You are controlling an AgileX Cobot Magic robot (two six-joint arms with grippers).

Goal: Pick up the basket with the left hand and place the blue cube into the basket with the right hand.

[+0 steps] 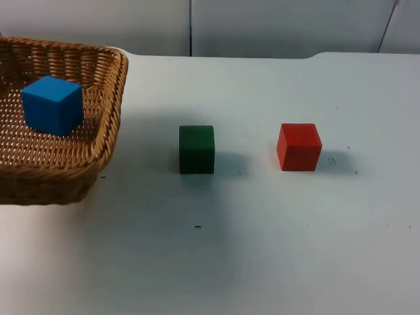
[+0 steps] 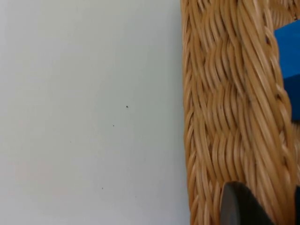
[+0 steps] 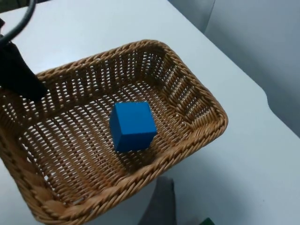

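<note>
The woven wicker basket [image 1: 108, 125] hangs at the left of the table, casting a shadow on the white surface beside it. Inside it the blue cube [image 1: 52, 105] rests on the woven floor, free of any gripper. My left gripper [image 2: 267, 204] is shut on the basket's rim [image 2: 225, 117], with the blue cube [image 2: 288, 61] just beyond the wall. From above, the right wrist view takes in the basket [image 3: 197, 108], the blue cube [image 3: 132, 125] near its middle and the left gripper [image 3: 21, 75] clamped on the far rim. My right gripper [image 3: 161, 206] hovers above the basket's near edge.
A dark green cube [image 1: 197, 149] stands in the middle of the table and a red cube [image 1: 299, 146] to its right. The grey partition wall [image 1: 262, 26] closes the far side beyond the table's edge.
</note>
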